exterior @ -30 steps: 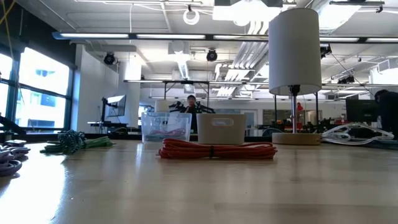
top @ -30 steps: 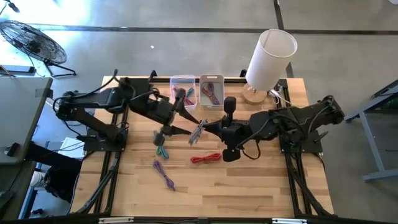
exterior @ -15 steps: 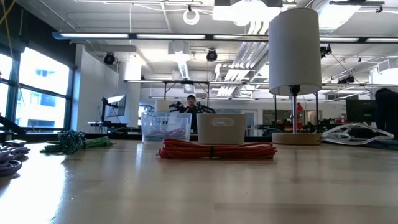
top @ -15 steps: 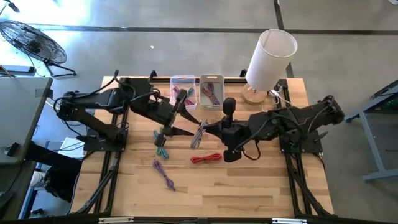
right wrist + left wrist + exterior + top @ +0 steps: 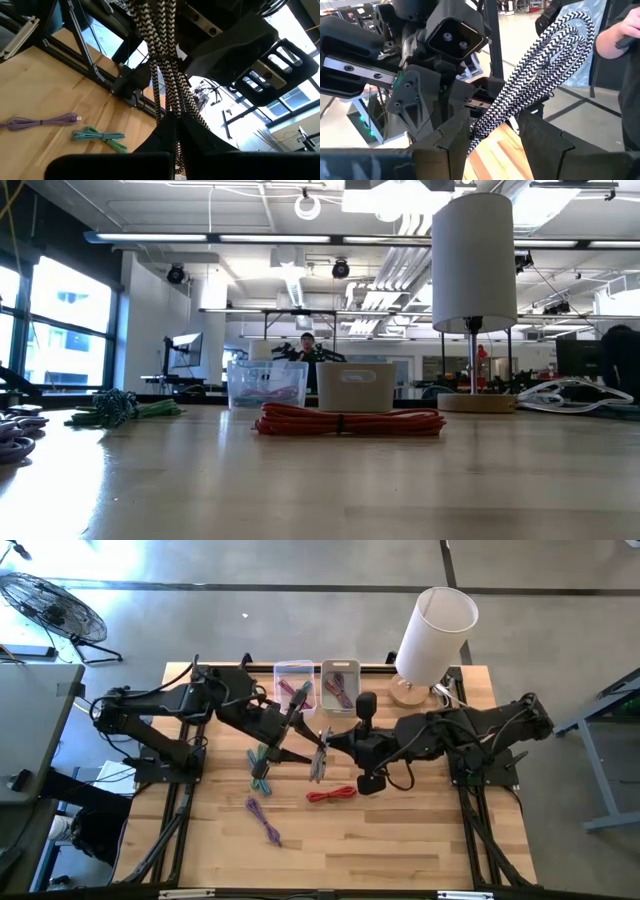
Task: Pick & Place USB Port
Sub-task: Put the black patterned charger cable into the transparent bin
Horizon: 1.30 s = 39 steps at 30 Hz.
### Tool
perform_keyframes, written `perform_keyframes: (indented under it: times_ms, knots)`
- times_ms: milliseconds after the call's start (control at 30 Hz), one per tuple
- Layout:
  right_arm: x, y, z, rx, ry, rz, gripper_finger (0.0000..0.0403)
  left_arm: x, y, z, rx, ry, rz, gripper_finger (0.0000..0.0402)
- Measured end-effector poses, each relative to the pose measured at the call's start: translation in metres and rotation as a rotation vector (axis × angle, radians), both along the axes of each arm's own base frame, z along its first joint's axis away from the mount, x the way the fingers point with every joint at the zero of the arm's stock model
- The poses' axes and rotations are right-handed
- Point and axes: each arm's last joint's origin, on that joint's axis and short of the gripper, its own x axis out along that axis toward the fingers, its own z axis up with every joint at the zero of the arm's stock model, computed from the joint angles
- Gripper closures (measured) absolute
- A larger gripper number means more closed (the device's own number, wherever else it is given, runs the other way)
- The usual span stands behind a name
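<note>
Above the middle of the table (image 5: 400,860), a black-and-white braided USB cable bundle (image 5: 320,756) hangs between my two grippers, clear of the wood. My right gripper (image 5: 172,131) is clamped fully shut on one end of it; my left gripper (image 5: 492,136) has its fingers well apart with the bundle running between them, and I can't tell whether they press on it. My worry is the handover: if the right lets go before the left truly closes, the bundle drops among the teal cable (image 5: 261,772) and red cable (image 5: 331,794); if both pull, the tie could slip and the loops spill. With the two wrists this close, they could also knock together. The wrist views show the braid and the fingers up close; the high view alone places the clear bin (image 5: 293,683) and white bin (image 5: 340,686) behind the arms, while the low view misses both grippers entirely.
</note>
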Motion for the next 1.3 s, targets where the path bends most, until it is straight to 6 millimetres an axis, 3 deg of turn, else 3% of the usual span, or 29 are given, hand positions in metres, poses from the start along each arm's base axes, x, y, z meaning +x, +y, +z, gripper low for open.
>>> perform_keyframes:
  times_ms: [1033, 1300]
  knots:
    - [0.002, -0.006, -0.002, 0.000, 0.017, -0.028, 0.0403, 0.002, -0.001, -0.008, 0.021, 0.066, -0.015, 0.0238]
    - [0.001, -0.006, -0.002, 0.021, 0.016, -0.033, 0.0403, -0.022, 0.007, 0.014, 0.143, -0.058, 0.154, 0.0238]
